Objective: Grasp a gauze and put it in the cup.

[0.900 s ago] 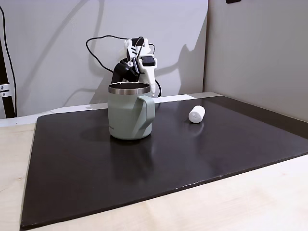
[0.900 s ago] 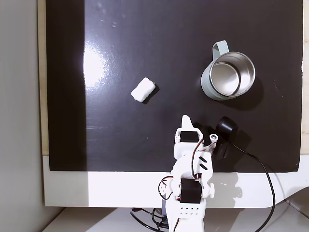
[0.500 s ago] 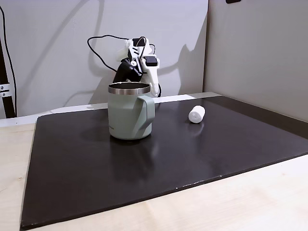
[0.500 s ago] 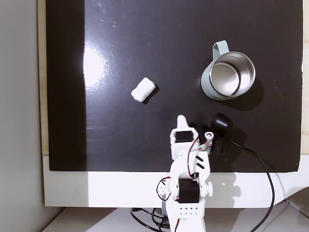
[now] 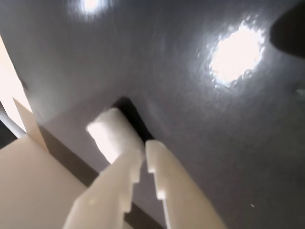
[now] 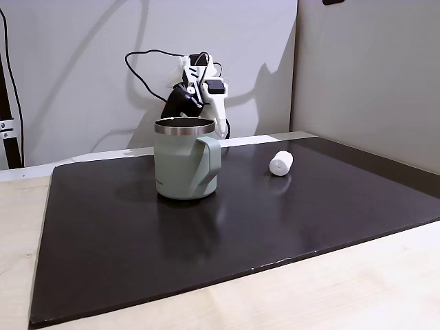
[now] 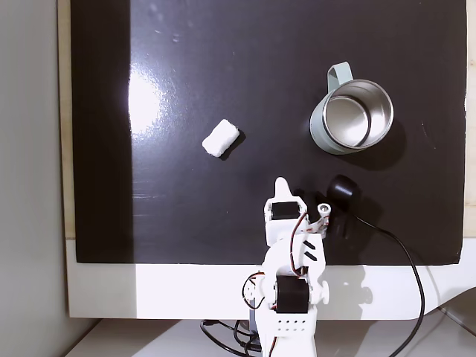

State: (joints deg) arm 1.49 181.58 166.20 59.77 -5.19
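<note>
Two white fingers of the tool enter the wrist view from the bottom edge, their tips nearly touching with only a thin slit between them, gripping nothing. Just beyond the tips lies the gauze, a blurred white roll on the black mat, free of the fingers, with its dark shadow behind it; bright lamp glare marks the mat farther off, and pale bench shows at the lower left. In a fixed view from the front, the cup stands upright toward the mat's far edge, handle turned to the right; the gauze lies on its side to the right of it, well apart, with bare mat between. The arm rises behind the cup by the wall, cable looping above. In a fixed view from above, the gauze rests near the mat's middle, the cup near the right edge, and the tool hangs over the mat's lower edge, between them and touching neither.
</note>
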